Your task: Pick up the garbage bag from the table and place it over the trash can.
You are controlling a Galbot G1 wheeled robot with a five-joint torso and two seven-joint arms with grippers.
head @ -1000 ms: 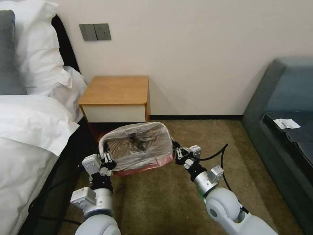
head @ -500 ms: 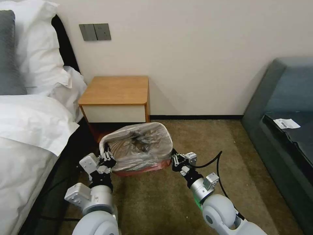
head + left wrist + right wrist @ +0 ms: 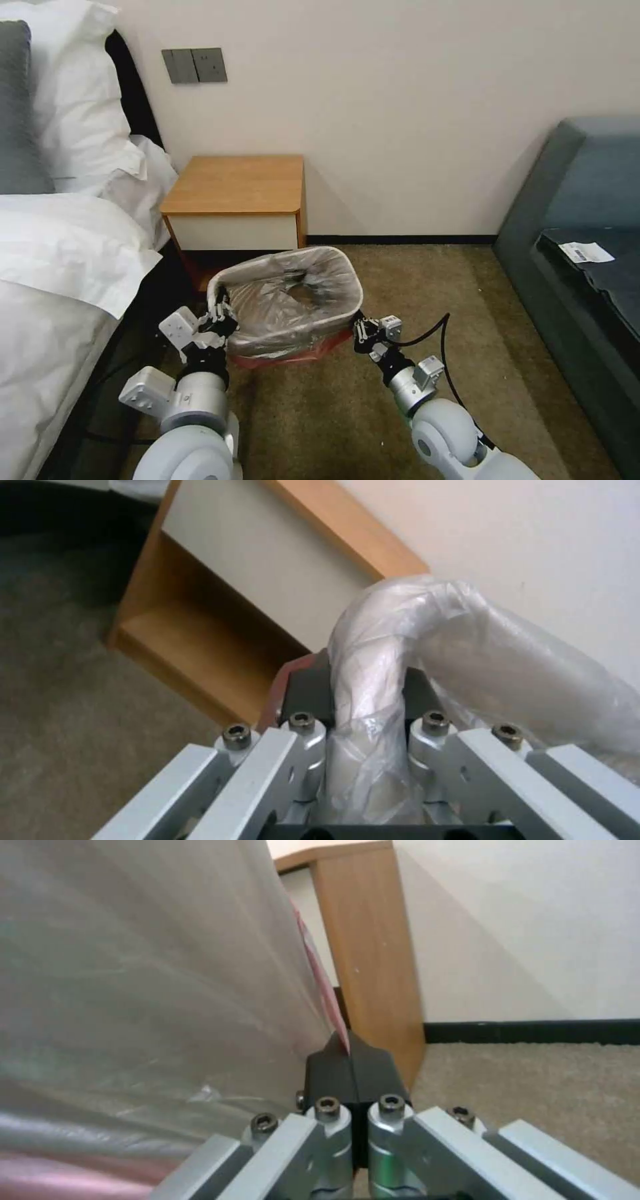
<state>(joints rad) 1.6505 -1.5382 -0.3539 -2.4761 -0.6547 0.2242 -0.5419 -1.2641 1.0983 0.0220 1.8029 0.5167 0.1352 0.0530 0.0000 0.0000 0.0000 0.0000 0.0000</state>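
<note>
Brown carpet (image 3: 373, 413) runs from my robot to the cream wall, with a bed (image 3: 60, 267) on the left side and a dark sofa (image 3: 573, 267) on the right. My left gripper (image 3: 215, 325) sits low at the near left corner of the trash can (image 3: 350, 308); in the left wrist view its fingers (image 3: 303, 700) stand apart on either side of the rolled rim, with the clear plastic of the garbage bag (image 3: 283, 303) wrapped over that rim between them, and I cannot tell whether they are actually pressing on it. My right gripper (image 3: 360, 328) is at the can's near right corner, and the right wrist view shows its two black fingertips (image 3: 333, 1067) pressed together on the thin red edge of the bag.

From the head camera I see the bag draped over the whole mouth of the can, lining the inside, with a darker bunched patch near the middle and the red band hanging down along the near outer wall between my two grippers. Just behind the can stands the table (image 3: 233, 183), its wooden top bare, against the wall
</note>
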